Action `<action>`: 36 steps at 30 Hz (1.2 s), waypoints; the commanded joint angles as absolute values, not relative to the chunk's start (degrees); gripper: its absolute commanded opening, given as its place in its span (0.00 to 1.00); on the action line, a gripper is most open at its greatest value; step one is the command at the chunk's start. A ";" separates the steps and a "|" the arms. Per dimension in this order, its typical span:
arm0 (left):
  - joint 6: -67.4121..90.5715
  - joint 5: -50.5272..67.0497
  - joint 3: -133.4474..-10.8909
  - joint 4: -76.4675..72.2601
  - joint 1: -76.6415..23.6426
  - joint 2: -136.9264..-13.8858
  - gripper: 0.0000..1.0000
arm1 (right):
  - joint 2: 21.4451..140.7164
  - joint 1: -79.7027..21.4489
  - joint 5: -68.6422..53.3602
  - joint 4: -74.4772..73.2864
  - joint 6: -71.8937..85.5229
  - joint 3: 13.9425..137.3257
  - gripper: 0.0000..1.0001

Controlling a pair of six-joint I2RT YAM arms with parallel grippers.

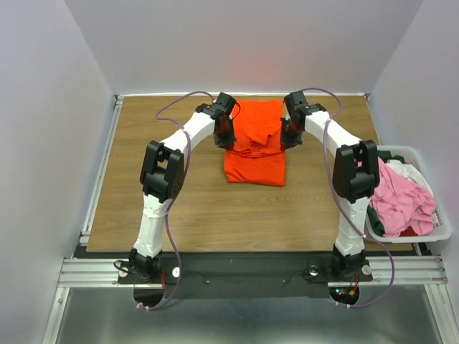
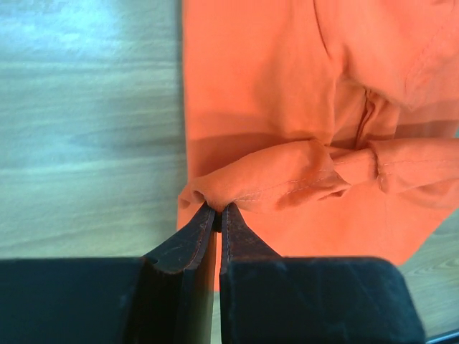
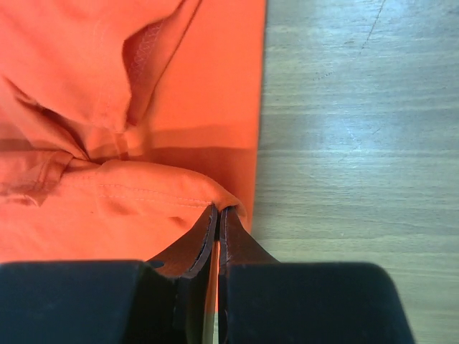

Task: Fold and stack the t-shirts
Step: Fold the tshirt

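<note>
On either side of the orange t-shirt (image 1: pixel 254 168), the left claw (image 2: pixel 217 208) and right claw (image 3: pixel 218 209) each pinch its edge. Uneven pulling could skew the fold.

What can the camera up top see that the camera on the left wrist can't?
Only the top view shows both whole arms, the right pincer, and the white bin holding a pink t-shirt. Only the left wrist view shows, close up, the left pincer shut on a stitched fold of the orange t-shirt. Both show that t-shirt lying on the wooden table.
</note>
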State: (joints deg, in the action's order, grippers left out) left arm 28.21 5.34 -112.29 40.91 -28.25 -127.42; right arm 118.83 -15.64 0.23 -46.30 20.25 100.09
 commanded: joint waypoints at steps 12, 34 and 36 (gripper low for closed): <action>25.67 4.75 -112.15 33.68 -27.69 -122.79 0.00 | 117.86 -14.33 1.49 -45.62 18.20 104.50 0.01; 20.22 0.97 -115.49 30.06 -27.16 -125.59 0.04 | 122.78 -13.54 2.37 -43.42 16.53 108.46 0.01; 20.04 0.62 -115.58 29.19 -27.16 -126.12 0.05 | 123.39 -13.45 2.64 -42.63 16.35 108.37 0.01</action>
